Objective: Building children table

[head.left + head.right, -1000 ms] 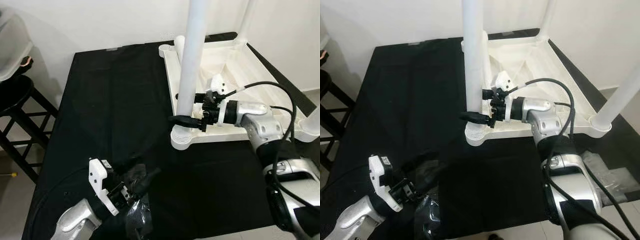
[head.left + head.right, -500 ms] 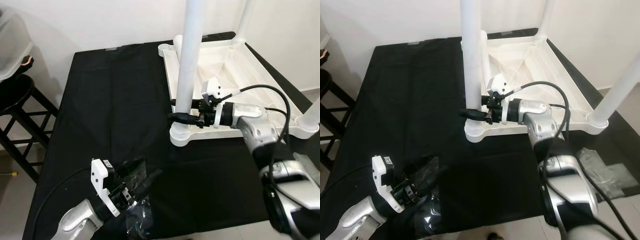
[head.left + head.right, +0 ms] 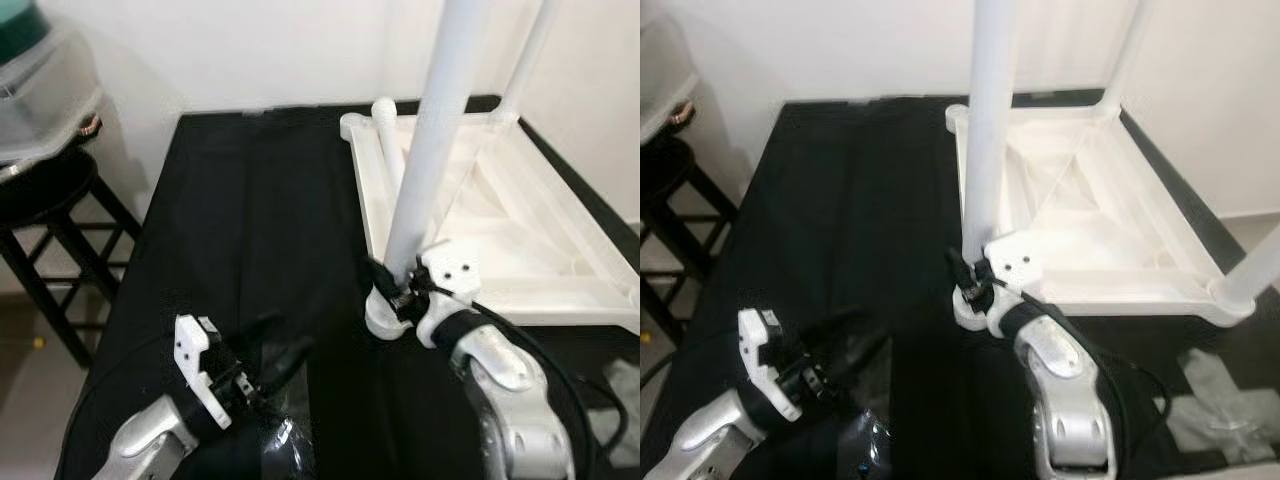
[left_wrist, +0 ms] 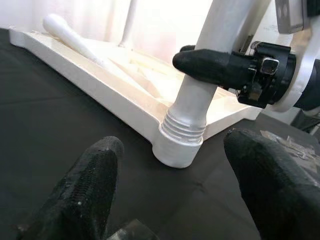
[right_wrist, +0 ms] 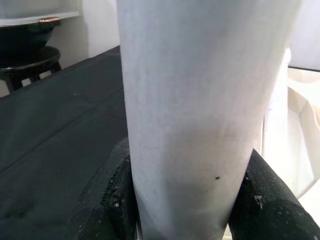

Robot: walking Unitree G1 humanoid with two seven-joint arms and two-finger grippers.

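The white children's table [image 3: 520,290] lies upside down on a black cloth, with several legs standing up from its corners. My right gripper [image 3: 385,280] is shut on the near left leg [image 3: 430,150] just above its threaded base [image 4: 182,127]. In the right wrist view both black fingers [image 5: 107,200] press against that leg [image 5: 195,100]. A loose white leg [image 3: 388,125] lies inside the frame along its left rim. My left gripper [image 3: 285,345] hovers open over the cloth, to the left of that corner socket [image 4: 177,150].
A black stool [image 3: 50,190] carrying a clear plastic tub [image 3: 40,80] stands left of the cloth. A crumpled clear plastic bag [image 3: 280,450] lies under my left arm. More plastic wrap [image 3: 1230,410] lies at the near right. A white wall is close behind.
The camera has moved closer and shifted. My right gripper has closed on the leg, and its arm now reaches from in front rather than from the right side. The left gripper has barely moved.
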